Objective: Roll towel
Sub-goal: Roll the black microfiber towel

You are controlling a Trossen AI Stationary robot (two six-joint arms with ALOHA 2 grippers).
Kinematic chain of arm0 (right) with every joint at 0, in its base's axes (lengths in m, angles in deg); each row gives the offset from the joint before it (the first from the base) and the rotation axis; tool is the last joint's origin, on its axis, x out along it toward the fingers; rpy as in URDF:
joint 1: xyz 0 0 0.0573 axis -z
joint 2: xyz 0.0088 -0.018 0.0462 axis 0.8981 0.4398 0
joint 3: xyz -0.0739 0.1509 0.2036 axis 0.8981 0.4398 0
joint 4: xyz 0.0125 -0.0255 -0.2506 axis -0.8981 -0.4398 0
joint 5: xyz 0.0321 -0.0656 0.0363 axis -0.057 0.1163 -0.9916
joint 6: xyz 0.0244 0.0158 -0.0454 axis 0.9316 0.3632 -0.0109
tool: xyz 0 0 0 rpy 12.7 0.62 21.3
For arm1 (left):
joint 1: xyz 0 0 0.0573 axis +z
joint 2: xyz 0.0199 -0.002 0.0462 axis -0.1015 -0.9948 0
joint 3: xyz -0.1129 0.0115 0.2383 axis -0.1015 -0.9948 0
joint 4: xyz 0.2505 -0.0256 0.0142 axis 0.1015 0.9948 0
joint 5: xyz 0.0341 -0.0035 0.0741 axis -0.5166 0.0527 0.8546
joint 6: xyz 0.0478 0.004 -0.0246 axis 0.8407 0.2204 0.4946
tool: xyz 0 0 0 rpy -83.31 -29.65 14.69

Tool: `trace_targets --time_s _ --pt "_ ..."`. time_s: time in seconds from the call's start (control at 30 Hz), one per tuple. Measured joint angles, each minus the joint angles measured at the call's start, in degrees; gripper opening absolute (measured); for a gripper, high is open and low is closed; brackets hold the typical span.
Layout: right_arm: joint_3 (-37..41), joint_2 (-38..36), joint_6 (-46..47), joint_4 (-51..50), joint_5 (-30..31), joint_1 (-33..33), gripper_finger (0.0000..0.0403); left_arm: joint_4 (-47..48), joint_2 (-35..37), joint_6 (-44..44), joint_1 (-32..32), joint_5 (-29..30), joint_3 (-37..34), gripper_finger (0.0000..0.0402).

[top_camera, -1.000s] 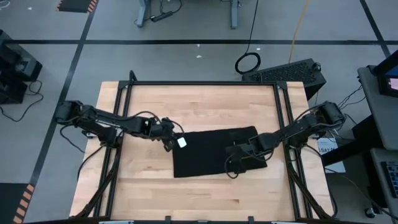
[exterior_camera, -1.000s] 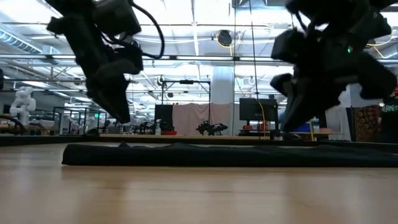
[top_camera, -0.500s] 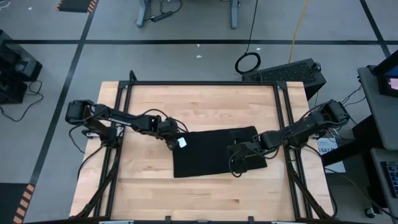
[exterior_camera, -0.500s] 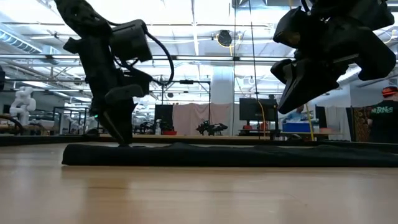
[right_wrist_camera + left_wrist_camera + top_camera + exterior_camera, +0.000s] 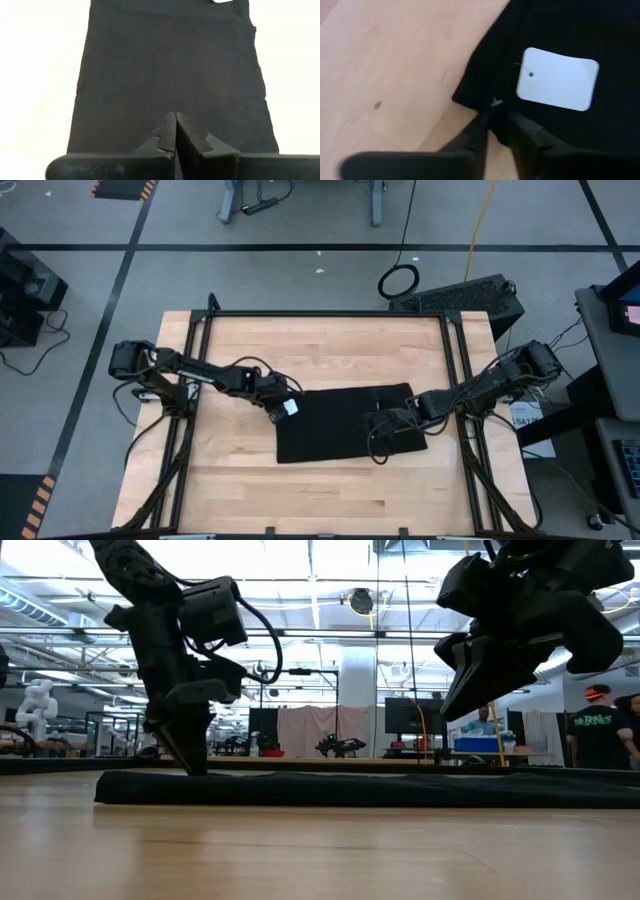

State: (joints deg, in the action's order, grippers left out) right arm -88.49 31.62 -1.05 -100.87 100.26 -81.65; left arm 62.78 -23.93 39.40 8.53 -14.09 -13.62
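The black towel [image 5: 340, 425] lies flat on the wooden table [image 5: 320, 350], with its white tag [image 5: 557, 77] near its far-left corner. My left gripper [image 5: 277, 413] is down at that corner, closing on the towel's left edge; in the low view [image 5: 190, 765] its tips reach the cloth. My right gripper [image 5: 378, 423] is shut and empty. It hangs clear above the towel's right part in the low view [image 5: 455, 712] and looks down along the cloth in its wrist view [image 5: 176, 120]. My left gripper is still slightly open, its two fingertips closing on the towel's left edge [image 5: 496, 116], just beside the far-left corner and the tag. The fingers [image 5: 522, 135] come down at a slant from the table's left. The towel stays flat on the table.
Bare wood lies on all sides of the towel. A black frame [image 5: 330, 314] runs along the table's far and side edges. People stand in the room beyond the table [image 5: 600, 730].
My left gripper has come down from above the towel's left end until its tips rest on the cloth at the corner by the tag. My right gripper has risen a little above the towel's right part. The towel has stayed flat.
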Motion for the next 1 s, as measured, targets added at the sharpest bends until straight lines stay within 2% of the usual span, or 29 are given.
trace_targets --time_s 0.07,0.13,0.27,0.5,0.8,1.0 --pt "-0.02 0.00 -0.01 0.07 0.00 0.00 0.0000 0.68 0.33 0.15 -0.23 -0.22 0.30 0.0024" --pt "-0.02 0.00 0.00 0.10 0.02 0.00 0.0000 1.03 1.15 0.18 -0.25 -0.49 0.51 0.0011" --pt "-0.02 0.44 -0.08 1.65 0.08 0.50 0.0000 1.24 3.18 0.35 -0.22 -0.53 0.58 0.0026" --pt "-0.04 4.00 -1.36 5.41 -0.16 0.66 0.0000 4.00 7.37 -0.20 -0.22 -2.15 0.67 0.0029" --pt "-0.04 5.97 -1.70 7.56 -0.38 0.81 0.0000 3.53 7.21 2.25 -0.22 -3.20 0.67 0.0028" --pt "-0.04 5.97 -1.73 7.62 -0.39 0.79 0.0000 3.73 7.21 2.26 -0.22 -3.18 0.67 0.0048"
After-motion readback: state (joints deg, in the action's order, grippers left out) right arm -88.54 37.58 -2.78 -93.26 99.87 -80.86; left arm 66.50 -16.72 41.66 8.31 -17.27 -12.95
